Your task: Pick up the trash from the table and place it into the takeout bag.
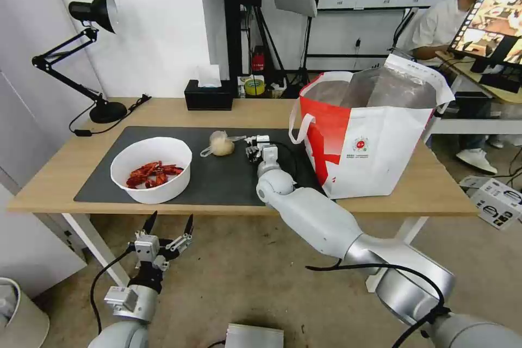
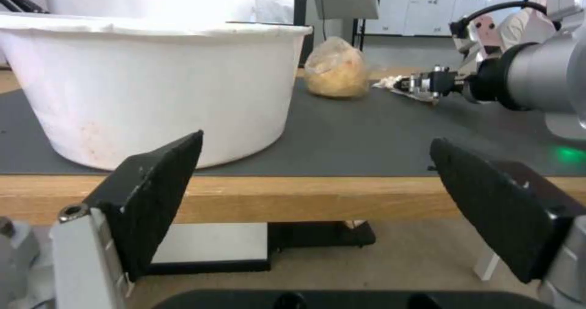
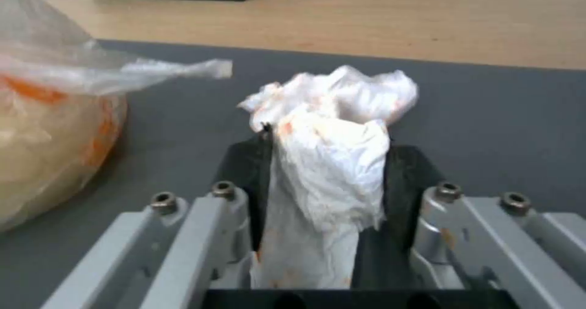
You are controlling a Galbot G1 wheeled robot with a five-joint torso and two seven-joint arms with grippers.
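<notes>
My left claw [image 1: 168, 224] hangs below the front edge of the long light-wood counter [image 1: 65, 174], its black fingers [image 2: 155, 194] spread wide and holding nothing. Above it, on the dark grey mat [image 1: 217, 179], sits the round white bowl of red crayfish shells [image 1: 151, 169]. To the right of the bowl lies the small knotted clear bag with a beige lump [image 1: 220, 144]. Just beside that bag, my right claw [image 1: 253, 148] rests low on the mat, clamped on the crumpled white tissue [image 3: 329, 130], which carries orange stains. Farther right stands the large boxy white takeout bag with red panels [image 1: 370, 136], open-topped, foil-lined; its small round red logo has print beneath that I cannot read.
</notes>
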